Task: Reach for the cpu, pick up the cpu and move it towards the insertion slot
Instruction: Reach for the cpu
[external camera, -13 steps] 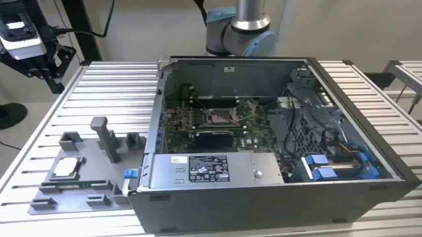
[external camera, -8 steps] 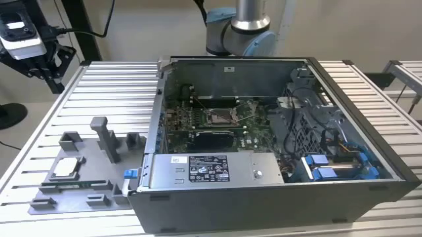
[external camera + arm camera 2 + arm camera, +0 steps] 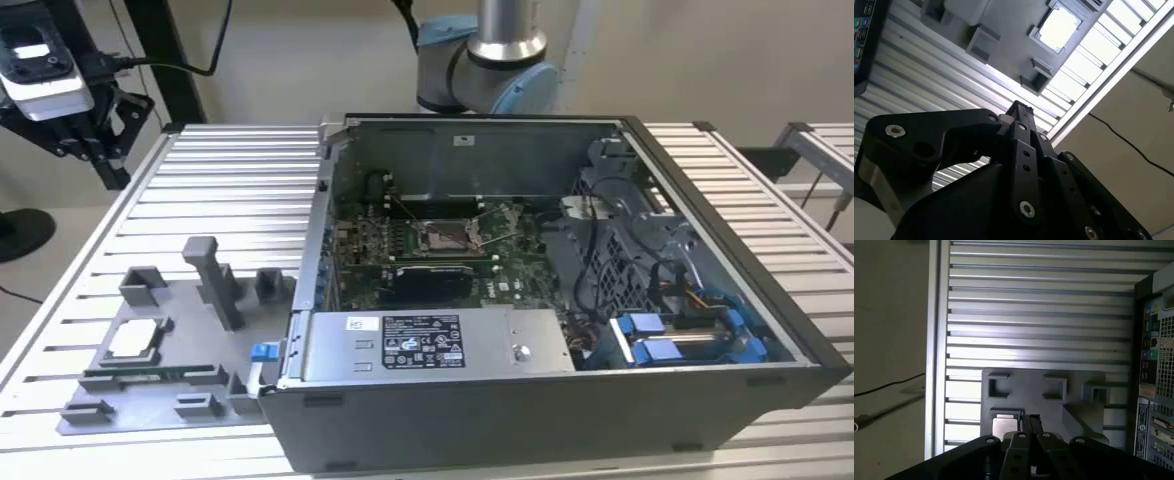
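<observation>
The cpu (image 3: pixel 134 340) lies flat in a recess of the grey plastic tray (image 3: pixel 160 405) at the exterior view's left; its silvery top also shows in both wrist views (image 3: pixel 1059 27) (image 3: pixel 1004 426). The insertion slot (image 3: pixel 441 237) is the silver-framed socket on the green board inside the open computer case. My gripper (image 3: pixel 94 150) hangs high near the table's far left corner, well away from the cpu. Its black fingertips (image 3: pixel 1032 421) (image 3: pixel 1019 107) sit pressed together with nothing between them, pointing straight down.
The open computer case (image 3: pixel 561 400) fills the table's middle and right, with a power supply box (image 3: pixel 427 345) along its near side. Grey posts (image 3: pixel 214 280) rise from the tray, and a green memory stick (image 3: pixel 147 375) lies in it. The slatted table (image 3: pixel 227 190) ends close to the tray.
</observation>
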